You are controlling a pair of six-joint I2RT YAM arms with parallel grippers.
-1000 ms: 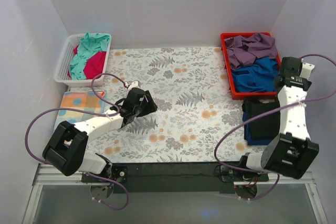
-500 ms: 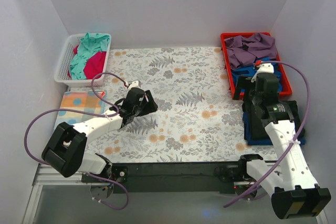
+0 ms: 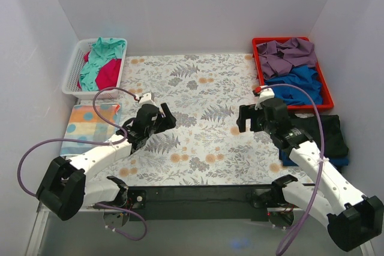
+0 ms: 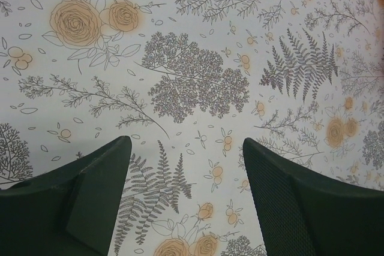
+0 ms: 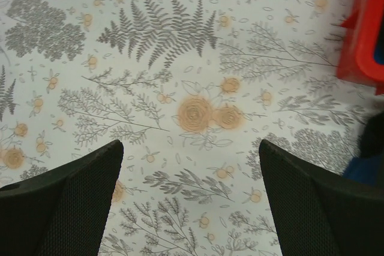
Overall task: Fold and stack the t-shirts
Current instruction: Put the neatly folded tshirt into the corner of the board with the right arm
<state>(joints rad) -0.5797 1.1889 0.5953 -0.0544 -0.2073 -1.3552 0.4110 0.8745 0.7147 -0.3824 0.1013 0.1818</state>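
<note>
At right, an arm [image 3: 307, 151] part-hides the perhaps-folded black t-shirt [image 3: 335, 132]; left end effector [image 4: 185, 142] and right end effector [image 5: 190, 143] gape, empty.

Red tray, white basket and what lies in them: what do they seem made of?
Red tray: likely rigid plastic, with a smooth, evenly coloured rim. White basket: probably plastic too, its walls a slotted lattice. Blue t-shirt and teal t-shirt inside them: soft matte cloth, crumpled in folds.
</note>
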